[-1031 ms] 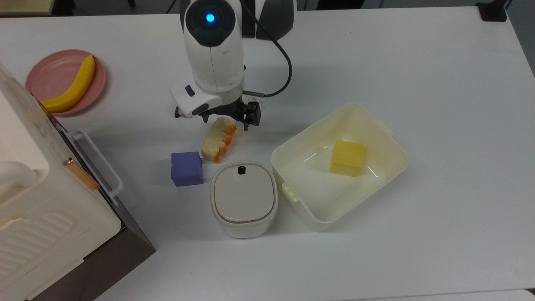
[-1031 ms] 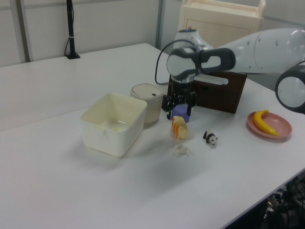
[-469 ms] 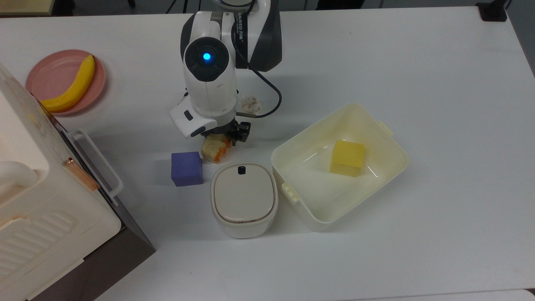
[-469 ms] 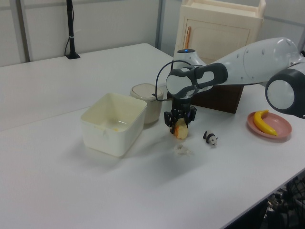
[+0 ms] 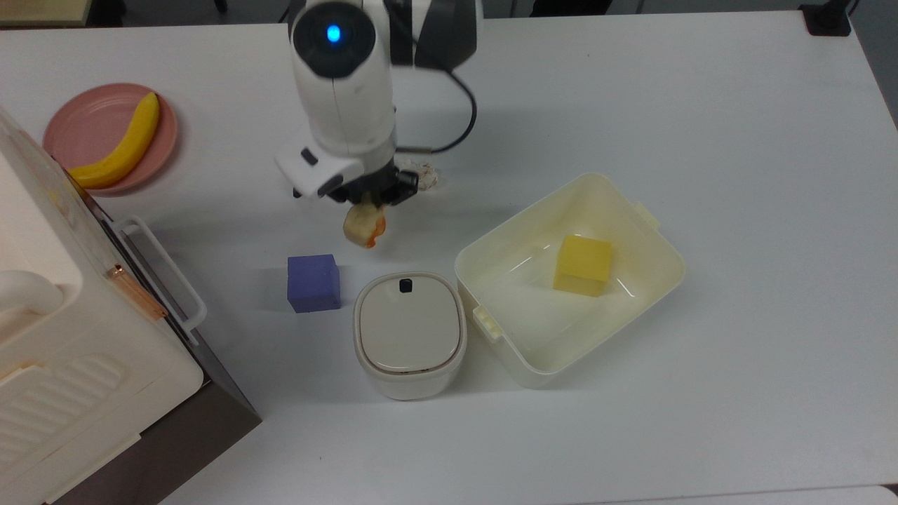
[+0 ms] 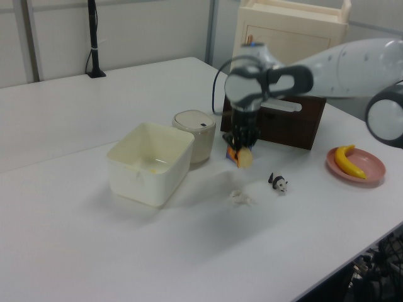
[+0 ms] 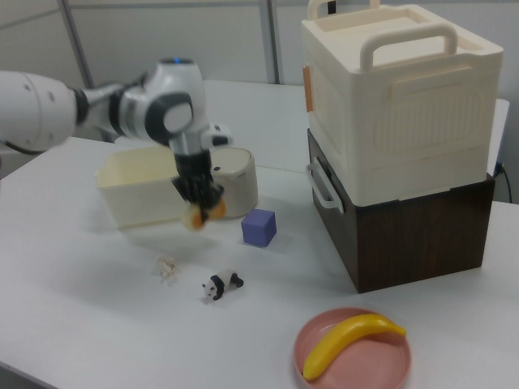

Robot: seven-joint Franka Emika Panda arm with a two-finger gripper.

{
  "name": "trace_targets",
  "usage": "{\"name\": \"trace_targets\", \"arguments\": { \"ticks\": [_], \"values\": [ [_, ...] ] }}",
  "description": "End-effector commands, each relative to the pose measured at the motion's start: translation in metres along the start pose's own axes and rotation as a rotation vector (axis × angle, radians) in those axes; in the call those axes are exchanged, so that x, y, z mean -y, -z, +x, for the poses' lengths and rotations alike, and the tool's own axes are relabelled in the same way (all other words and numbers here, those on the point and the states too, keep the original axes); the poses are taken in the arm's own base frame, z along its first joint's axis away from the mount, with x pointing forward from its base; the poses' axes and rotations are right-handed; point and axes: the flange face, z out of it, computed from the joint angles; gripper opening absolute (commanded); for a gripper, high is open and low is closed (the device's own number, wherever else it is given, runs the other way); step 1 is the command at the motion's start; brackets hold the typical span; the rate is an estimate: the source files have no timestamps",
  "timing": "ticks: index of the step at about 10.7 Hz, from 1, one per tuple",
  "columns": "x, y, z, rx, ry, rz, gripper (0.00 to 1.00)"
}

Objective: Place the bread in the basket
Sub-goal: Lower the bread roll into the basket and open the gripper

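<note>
The gripper (image 5: 370, 200) is pinching the bread (image 5: 363, 226) around its middle, and the loaf is hanging clear of the table (image 5: 701, 105). The bread is showing a pale cream body with an orange-brown glazed side. In the top view it is hanging left of the basket (image 5: 635, 210), which is containing a yellow cube (image 5: 582, 265).

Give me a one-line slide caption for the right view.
Hand holds the toy bread clear of the table, in front of the cream basket.
</note>
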Motion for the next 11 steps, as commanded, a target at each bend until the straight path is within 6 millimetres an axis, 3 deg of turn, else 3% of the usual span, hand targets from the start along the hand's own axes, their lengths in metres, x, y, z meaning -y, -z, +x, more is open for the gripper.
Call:
{"name": "trace_targets", "arguments": {
  "ticks": [1,3,4,6,7,8,9,11],
  "values": [
    [0.065,0.079,-0.008,-0.066,-0.023,0.117,0.09],
    [0.117,0.095,-0.008,-0.116,-0.12,0.142,0.14],
    [0.136,0.101,0.001,-0.186,-0.204,0.172,0.15],
    [0.174,0.097,-0.003,-0.204,-0.279,0.198,0.39],
    [0.18,0.098,0.002,-0.234,-0.389,0.237,0.79],
    [0.195,0.097,0.003,-0.267,-0.461,0.256,1.0],
    [0.205,0.091,0.001,-0.267,-0.454,0.245,1.0],
    [0.197,0.101,-0.002,-0.264,-0.431,0.232,1.0]
  ]
}}
